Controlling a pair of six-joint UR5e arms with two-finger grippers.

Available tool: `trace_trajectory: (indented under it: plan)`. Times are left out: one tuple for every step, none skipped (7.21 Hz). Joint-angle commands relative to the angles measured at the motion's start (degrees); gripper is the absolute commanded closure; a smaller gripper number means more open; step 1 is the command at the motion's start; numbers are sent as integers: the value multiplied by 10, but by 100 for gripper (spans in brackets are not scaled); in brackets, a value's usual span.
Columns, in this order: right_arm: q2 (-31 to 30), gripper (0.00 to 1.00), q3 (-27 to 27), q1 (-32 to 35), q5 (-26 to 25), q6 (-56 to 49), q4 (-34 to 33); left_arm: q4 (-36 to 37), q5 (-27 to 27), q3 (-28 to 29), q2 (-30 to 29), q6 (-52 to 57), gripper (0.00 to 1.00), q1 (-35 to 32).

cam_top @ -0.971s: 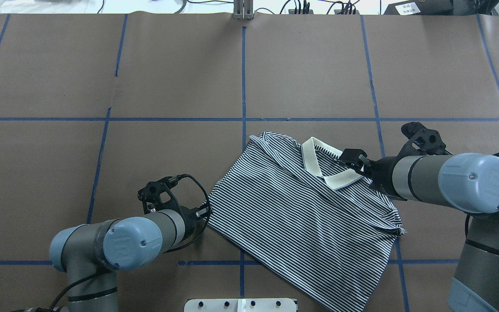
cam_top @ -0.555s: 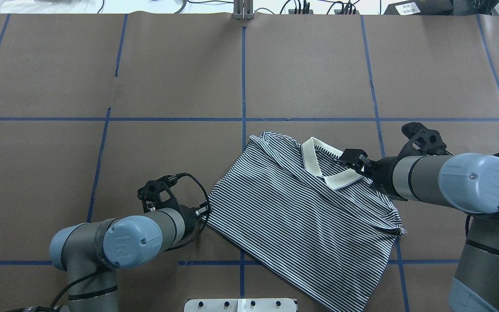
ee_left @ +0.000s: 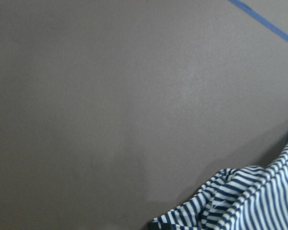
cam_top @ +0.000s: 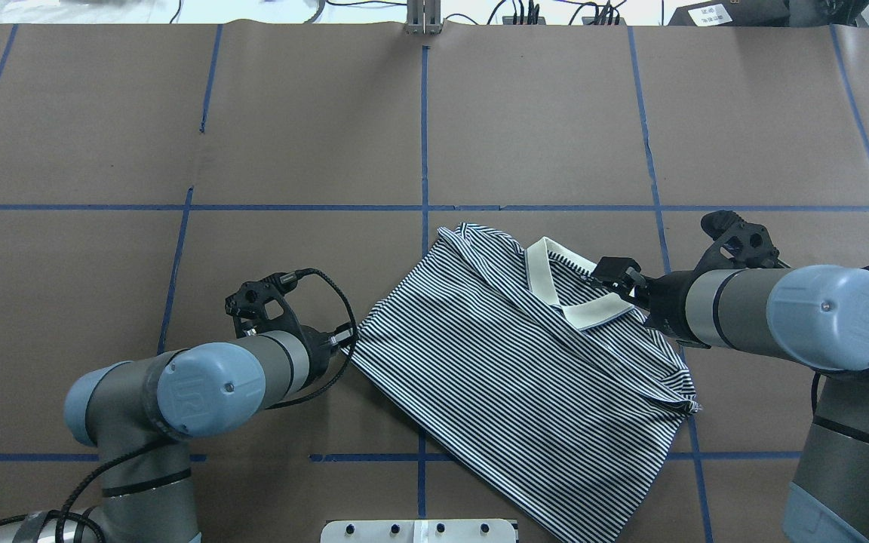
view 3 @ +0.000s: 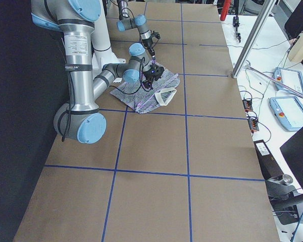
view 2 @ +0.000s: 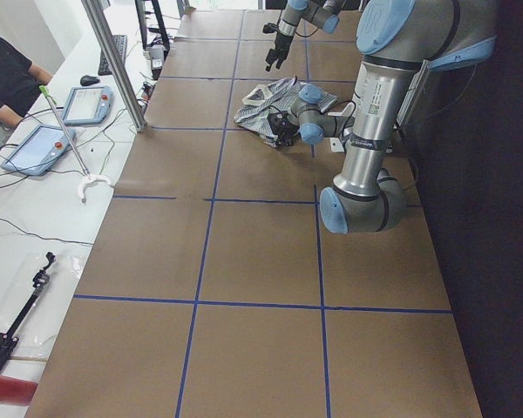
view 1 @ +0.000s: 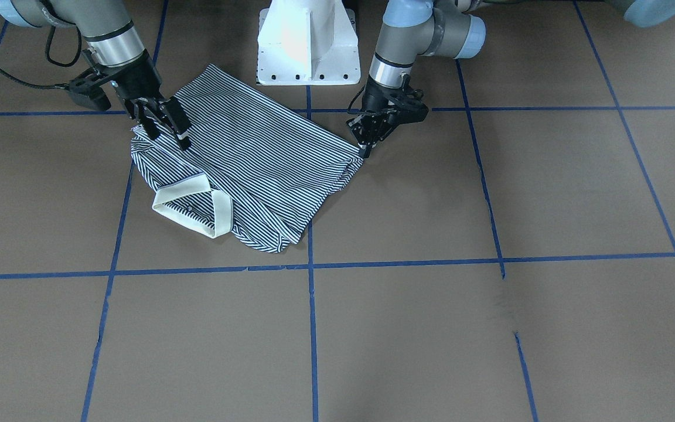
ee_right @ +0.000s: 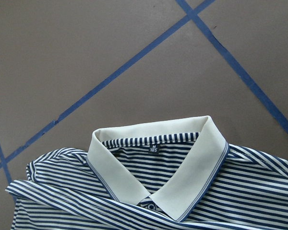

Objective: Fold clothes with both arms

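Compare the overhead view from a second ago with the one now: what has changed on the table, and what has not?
The left gripper slid away from its base and slightly toward the robot's left. It drew one corner of the polo shirt with it, which stretched that edge out. The right gripper, jaws apart near the collar, and the collar itself stayed put.

Polo shirt [cam_top: 510, 377]: soft knit cloth; table [cam_top: 291, 113]: matt, seemingly paper.

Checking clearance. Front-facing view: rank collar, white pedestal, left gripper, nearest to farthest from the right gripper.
1. Collar, just below the right gripper, on the polo shirt.
2. White pedestal, top centre.
3. Left gripper, at the shirt's opposite corner, view's right.
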Motion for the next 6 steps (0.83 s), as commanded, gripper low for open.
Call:
trace_trajectory:
  plan:
    - [0, 0, 1, 1, 1, 0, 0, 10, -9, -1, -4, 83, 100, -71]
    - [-2, 0, 1, 1, 1, 0, 0, 6, -22, 28, -29, 119, 100, -120]
    - [-2, 0, 2, 1, 1, 0, 0, -35, -36, 121, -83, 147, 100, -163]
    - [-3, 0, 3, 1, 2, 0, 0, -141, -40, 244, -132, 149, 100, -193]
    - [0, 0, 4, 1, 2, 0, 0, -189, -40, 351, -184, 181, 100, -223]
    - [1, 0, 5, 1, 2, 0, 1, -196, -43, 419, -226, 220, 100, -254]
